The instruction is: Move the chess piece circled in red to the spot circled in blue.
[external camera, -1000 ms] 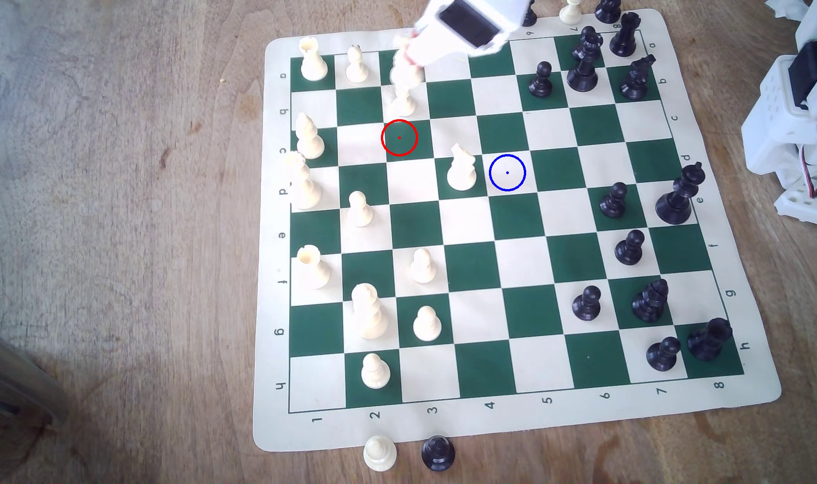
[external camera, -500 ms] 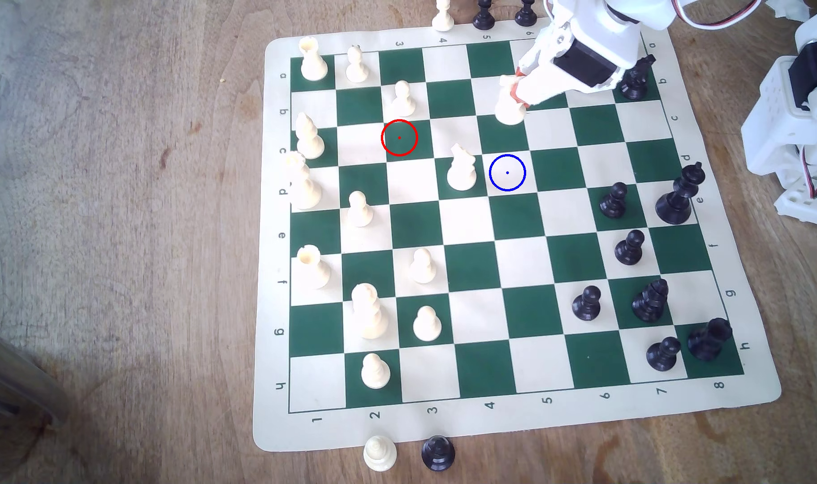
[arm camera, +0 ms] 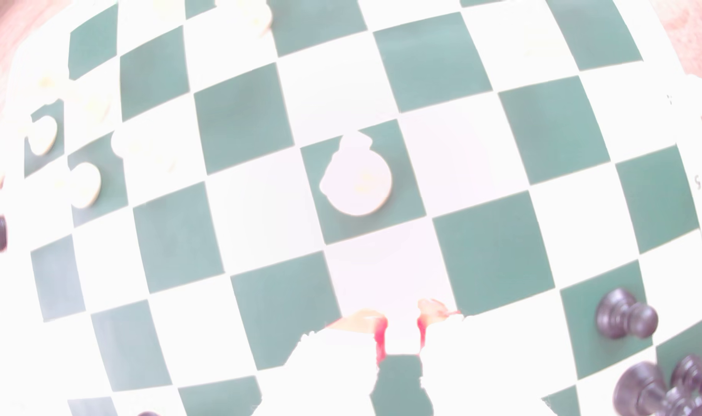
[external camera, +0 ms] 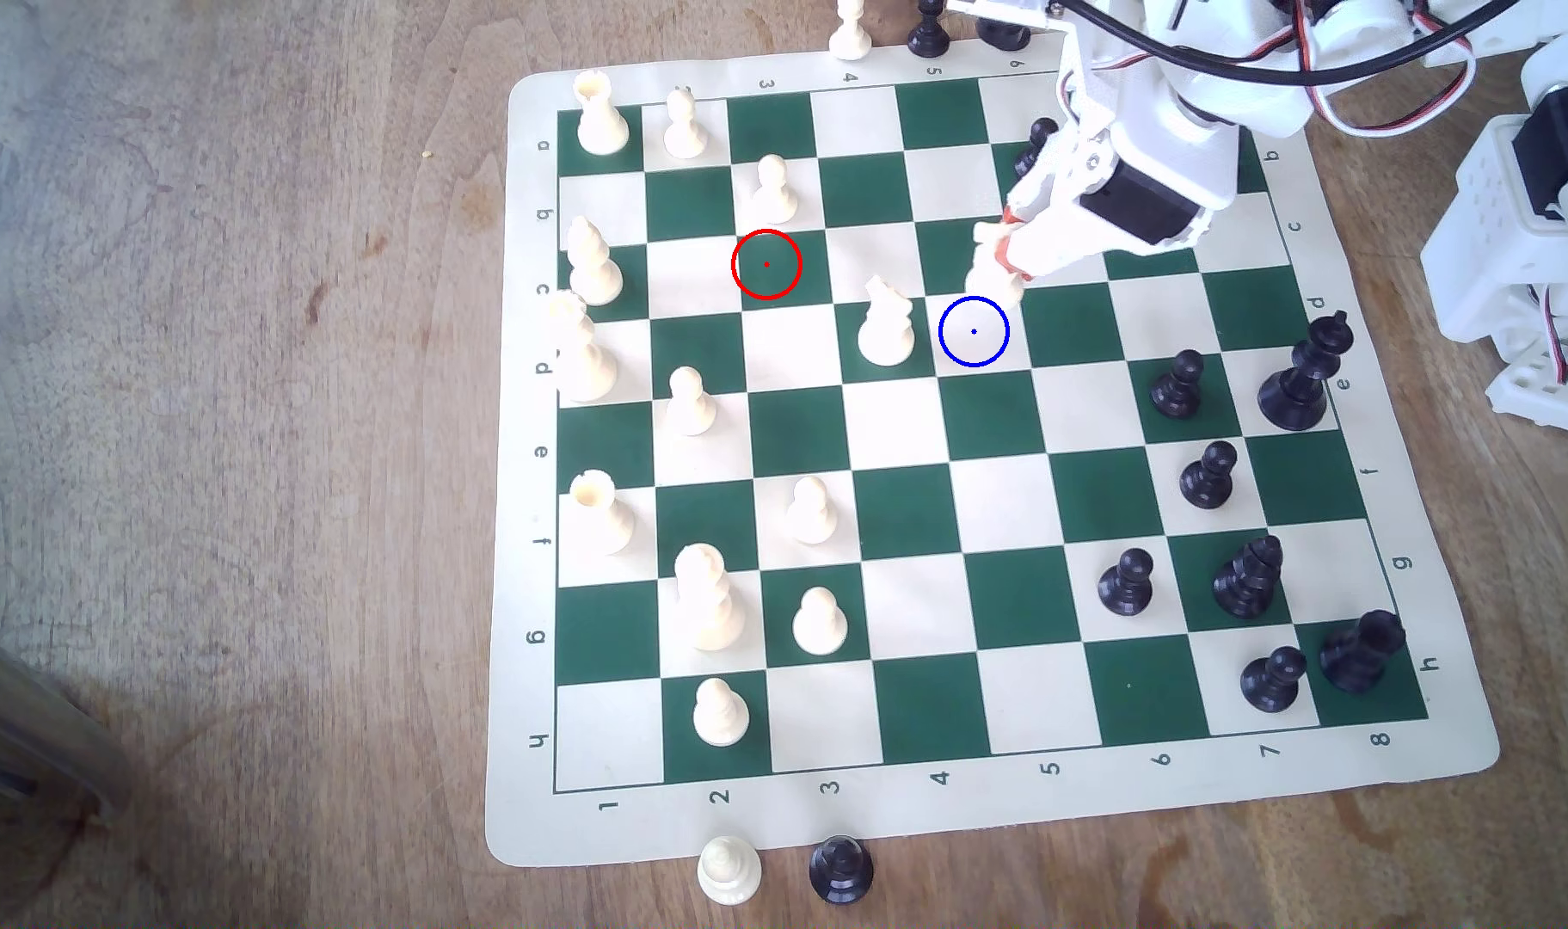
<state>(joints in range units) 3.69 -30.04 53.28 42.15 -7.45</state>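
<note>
Exterior view: gripper [external camera: 994, 259] clenched on the chess piece [external camera: 999, 288], carried low over the board [external camera: 530, 464]. The spot [external camera: 974, 331], blue-ringed, sits just below and slightly toward the exterior view's left of the pincer; piece's base overlaps the ring's upper edge, contact with the board unclear. Cream knight [external camera: 884, 323] stands beside the spot, further left of the pincer. Red ring [external camera: 767, 264] far left, bare. Wrist view: overexposed, held piece washed out; red-tinted fingertips [arm camera: 381, 340] and the knight [arm camera: 357, 180] ahead of them show, rings not drawn.
</note>
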